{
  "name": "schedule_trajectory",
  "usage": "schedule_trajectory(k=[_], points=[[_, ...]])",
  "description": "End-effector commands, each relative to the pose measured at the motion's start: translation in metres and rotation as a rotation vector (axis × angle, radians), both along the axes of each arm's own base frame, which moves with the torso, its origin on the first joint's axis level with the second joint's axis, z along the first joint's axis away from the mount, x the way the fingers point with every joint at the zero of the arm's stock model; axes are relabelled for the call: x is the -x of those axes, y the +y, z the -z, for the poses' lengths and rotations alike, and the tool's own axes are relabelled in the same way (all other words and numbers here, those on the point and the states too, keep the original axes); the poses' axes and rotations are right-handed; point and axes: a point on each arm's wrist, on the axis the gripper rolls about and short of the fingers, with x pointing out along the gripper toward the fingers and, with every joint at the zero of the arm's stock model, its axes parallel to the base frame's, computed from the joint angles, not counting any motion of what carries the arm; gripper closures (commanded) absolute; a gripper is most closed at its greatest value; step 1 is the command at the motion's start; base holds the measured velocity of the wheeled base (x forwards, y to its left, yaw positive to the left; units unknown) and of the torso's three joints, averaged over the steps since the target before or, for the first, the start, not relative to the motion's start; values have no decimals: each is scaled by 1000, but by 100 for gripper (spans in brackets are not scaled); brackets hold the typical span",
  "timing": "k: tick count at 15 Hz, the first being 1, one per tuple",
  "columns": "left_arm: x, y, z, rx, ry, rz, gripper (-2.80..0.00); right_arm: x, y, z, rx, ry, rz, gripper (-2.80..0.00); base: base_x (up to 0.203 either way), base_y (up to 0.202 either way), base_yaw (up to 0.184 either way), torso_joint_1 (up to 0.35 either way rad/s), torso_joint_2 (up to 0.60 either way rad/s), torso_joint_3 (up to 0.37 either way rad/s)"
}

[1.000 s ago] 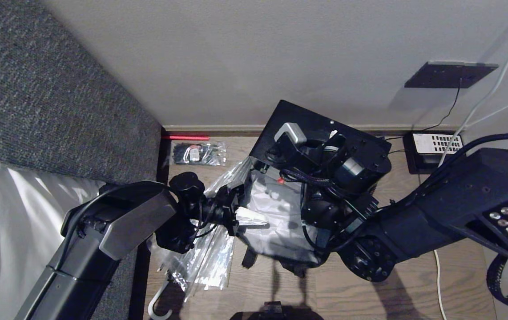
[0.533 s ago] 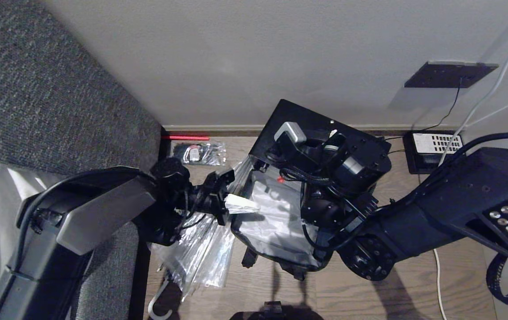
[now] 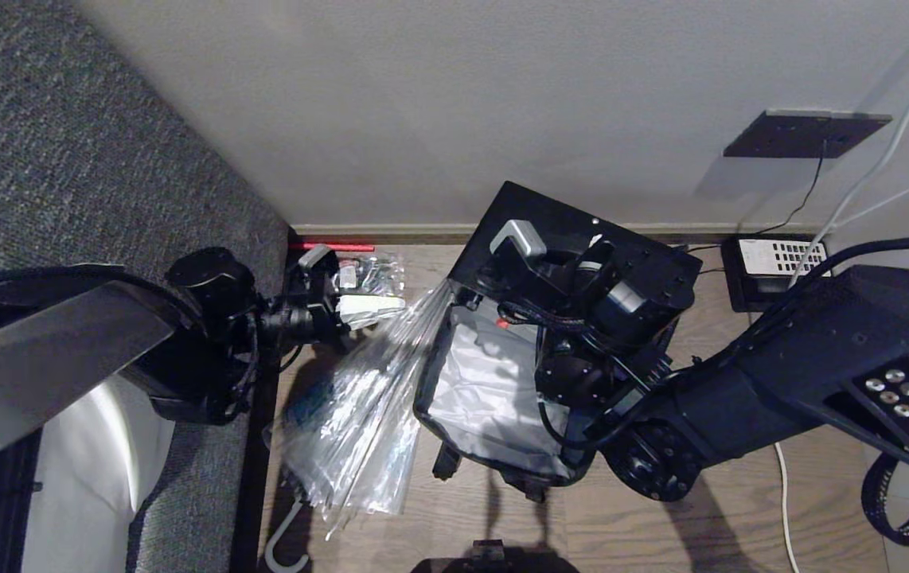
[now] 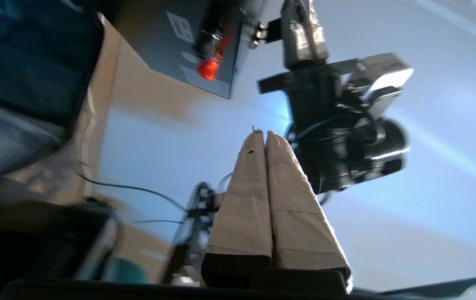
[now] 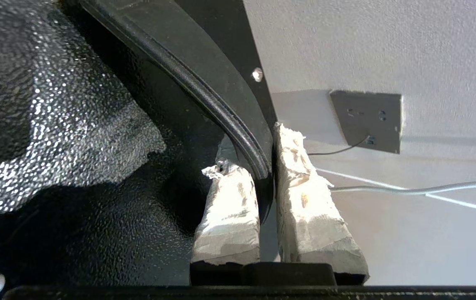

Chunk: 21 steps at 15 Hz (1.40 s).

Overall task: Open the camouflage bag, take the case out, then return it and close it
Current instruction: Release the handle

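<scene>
The camouflage bag (image 3: 470,390) stands open on the wooden floor, its silvery-white lining showing. Its black lid (image 3: 554,211) is tipped up toward the wall. My right gripper (image 5: 253,148) is shut on the lid's black rim (image 5: 221,106), one finger inside and one outside; in the head view the wrist hides it. My left gripper (image 3: 397,304) hangs to the left of the bag, above the floor, shut with nothing between its fingers (image 4: 259,187). The case does not show in any view.
A clear plastic-wrapped umbrella (image 3: 359,414) lies on the floor just left of the bag. A small plastic packet (image 3: 355,274) lies by the skirting. A grey upholstered edge (image 3: 64,159) bounds the left. A wall socket (image 3: 805,131), a white box (image 3: 781,259) and cables are at the right.
My left arm has drawn back to the left and toward the wall, away from the bag's opening, its gripper staying shut. The right arm and the lid have not moved.
</scene>
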Motion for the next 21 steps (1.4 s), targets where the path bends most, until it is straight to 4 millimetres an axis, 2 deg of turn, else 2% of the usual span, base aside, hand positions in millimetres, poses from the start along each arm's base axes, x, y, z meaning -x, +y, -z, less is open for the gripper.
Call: schedule_trajectory(k=[1, 4, 10, 13, 15, 17, 21], points=[[12, 3, -20, 19, -19, -35, 0, -1, 1, 0, 4, 0, 7, 0, 0, 0, 0, 0, 0, 0], [26, 6, -28, 64, 62, -139, 0, -4, 0, 2, 9, 3, 17, 0, 0, 0, 0, 0, 0, 0], [58, 4, -32, 78, 119, -191, 0, -8, 3, 11, 25, 17, 18, 0, 0, 0, 0, 0, 0, 0], [80, 4, -37, 81, 133, -208, 0, -9, 4, 15, 31, 25, 19, 0, 0, 0, 0, 0, 0, 0], [95, 5, -33, 67, 130, -234, 0, -9, 5, 15, 29, 25, 21, 0, 0, 0, 0, 0, 0, 0], [108, 8, -19, 23, 107, -256, 0, -10, 5, 16, 32, 28, 21, 0, 0, 0, 0, 0, 0, 0], [120, 11, -8, 0, 113, -330, 0, -15, 2, 21, 35, 39, 45, 0, 0, 0, 0, 0, 0, 0]])
